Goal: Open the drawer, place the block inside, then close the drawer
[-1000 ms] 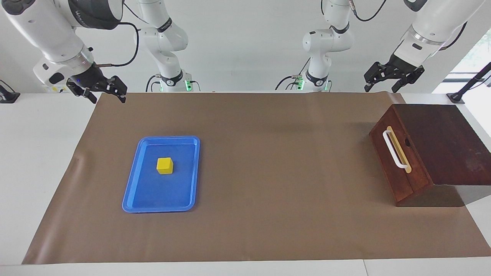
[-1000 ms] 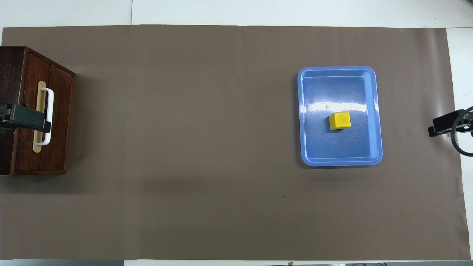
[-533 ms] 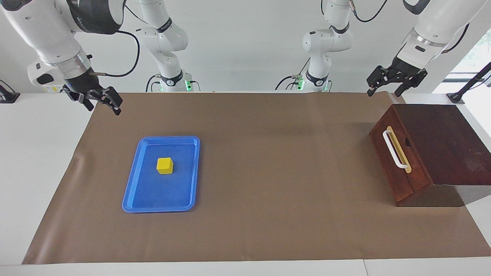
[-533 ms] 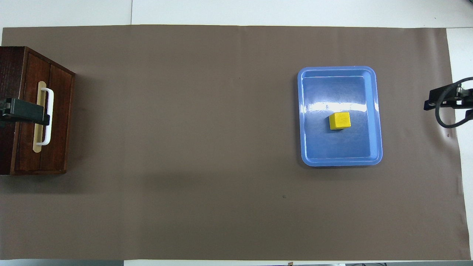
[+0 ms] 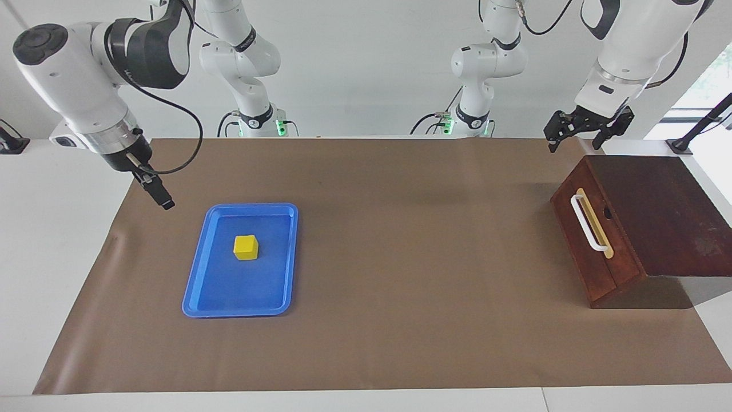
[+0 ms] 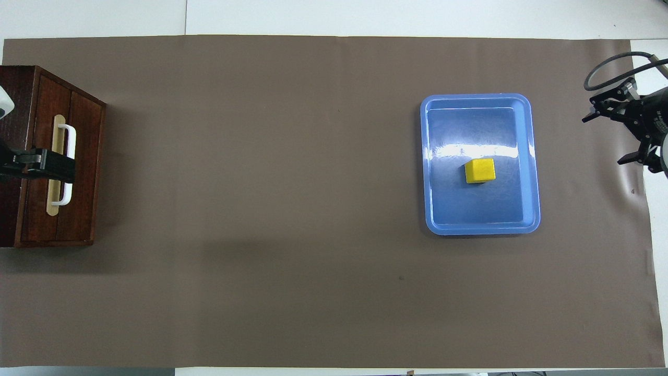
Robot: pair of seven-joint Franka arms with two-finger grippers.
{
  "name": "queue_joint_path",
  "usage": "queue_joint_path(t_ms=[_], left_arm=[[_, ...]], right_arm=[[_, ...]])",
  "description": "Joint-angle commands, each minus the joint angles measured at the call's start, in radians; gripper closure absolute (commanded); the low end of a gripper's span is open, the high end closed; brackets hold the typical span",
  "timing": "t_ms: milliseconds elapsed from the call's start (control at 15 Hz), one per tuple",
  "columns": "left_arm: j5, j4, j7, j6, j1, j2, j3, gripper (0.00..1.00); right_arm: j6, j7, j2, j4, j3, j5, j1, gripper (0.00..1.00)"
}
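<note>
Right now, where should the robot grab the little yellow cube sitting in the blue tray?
Take the small bright yellow cube by two opposite flat side faces, coming straight down from above. It sits flat in the shallow blue plastic tray, apart from the rim, with bare tray floor all round, so a claw probably has room to straddle it; the raised rim would get in the way of a low sideways approach.

- Drawer (image 6: 62,162): closed, left edge of frame, on brown mat (image 6: 313,209).
- Block (image 6: 480,171): inside blue tray (image 6: 527,156), right of centre.
- Left gripper (image 6: 52,166): over the drawer handle (image 6: 69,164).
- Right gripper (image 6: 613,128): right edge, jaws apart.
</note>
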Motion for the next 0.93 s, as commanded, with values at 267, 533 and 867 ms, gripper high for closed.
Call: queue_joint_path(t_ms=[267, 533, 867], left_arm=[[0.230, -0.220, -0.126, 0.214, -0.084, -0.024, 0.004, 0.00], [0.422, -0.281, -0.254, 0.265, -0.144, 0.039, 0.002, 0.00], [0.516, -0.379, -0.311, 0.358, -0.124, 0.074, 0.004, 0.00]], right_arm=[[0.112, 0.455, 0.086, -0.002, 0.006, 0.264, 0.010, 0.05], [0.176, 0.498, 0.109, -0.057, 0.002, 0.423, -0.014, 0.05], [0.261, 0.408, 0.063, -0.242, 0.001, 0.532, -0.030, 0.04]])
